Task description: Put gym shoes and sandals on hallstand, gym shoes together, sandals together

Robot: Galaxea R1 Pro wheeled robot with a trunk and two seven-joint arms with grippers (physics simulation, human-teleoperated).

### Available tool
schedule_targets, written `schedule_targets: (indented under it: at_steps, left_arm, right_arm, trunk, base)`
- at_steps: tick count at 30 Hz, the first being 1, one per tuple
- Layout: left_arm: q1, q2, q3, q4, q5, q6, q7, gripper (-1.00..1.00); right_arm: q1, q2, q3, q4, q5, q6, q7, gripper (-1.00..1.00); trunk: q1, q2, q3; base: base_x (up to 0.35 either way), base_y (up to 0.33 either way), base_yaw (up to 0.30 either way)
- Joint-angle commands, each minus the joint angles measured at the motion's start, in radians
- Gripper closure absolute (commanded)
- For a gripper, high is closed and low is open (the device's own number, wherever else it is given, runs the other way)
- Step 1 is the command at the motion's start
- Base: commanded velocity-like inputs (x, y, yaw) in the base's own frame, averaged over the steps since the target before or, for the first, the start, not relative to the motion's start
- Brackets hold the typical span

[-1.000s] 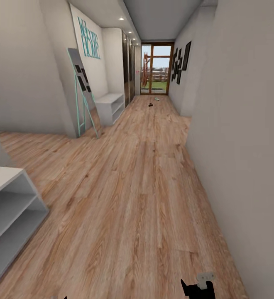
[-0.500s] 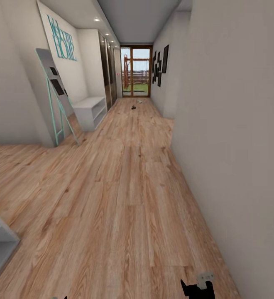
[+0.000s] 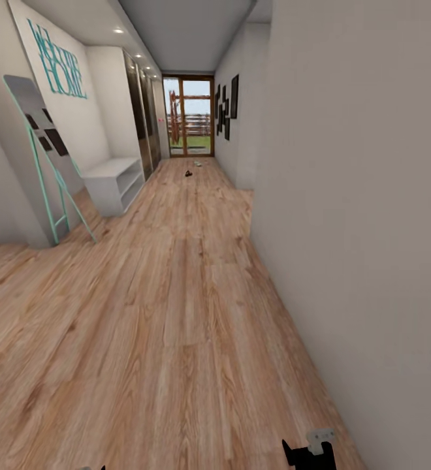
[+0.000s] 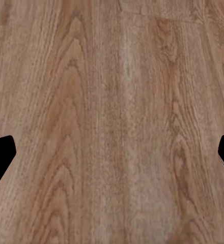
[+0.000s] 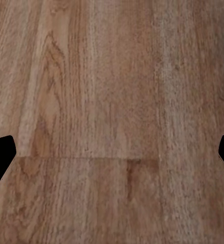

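Corridor floor [image 3: 176,313] stretches ahead — shoes [image 3: 189,173] lie far beyond both released claws [image 4: 112,157].

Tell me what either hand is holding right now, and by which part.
Nothing. The left hand and right hand are both open, with bare wood floor between their fingers.

Teal lettering [image 3: 57,68] stands on the white wall [image 3: 78,124] at the left of the corridor, above the pale grey bench unit [image 3: 114,184]. Its lower line reads "HOME"; the thinner line above it is seen at a steep angle and cannot be read with certainty. The dark frames [image 3: 226,108] on the right-hand wall and the dark patches on the leaning teal-framed panel [image 3: 38,140] carry no text that can be made out.
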Motion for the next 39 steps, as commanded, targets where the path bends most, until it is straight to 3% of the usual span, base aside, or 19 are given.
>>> schedule_targets:
  at_steps: [1, 28, 39]
  left_arm:
    - [-0.001, 0.0, 0.003, 0.001, 0.01, 0.002, -0.01, -1.0]
    - [-0.001, 0.0, 0.004, 0.002, 0.02, 0.002, -0.009, -1.0]
    - [-0.001, 0.001, 0.004, 0.001, 0.022, 0.002, -0.009, -1.0]
  right_arm:
    - [-0.001, 0.0, -0.006, 0.001, 0.01, -0.003, 0.002, -1.0]
    - [-0.001, -0.001, -0.006, -0.001, 0.011, -0.003, 0.001, -1.0]
    - [-0.001, 0.0, -0.006, -0.001, 0.009, -0.004, 0.0, -1.0]
  trunk:
    - [0.0, 0.0, -0.001]
    - [0.0, 0.0, 0.0]
    - [0.0, 0.0, 0.0]
  base:
    - [0.339, 0.0, -0.035]
    - [0.339, 0.0, -0.003]
    - [0.339, 0.0, 0.203]
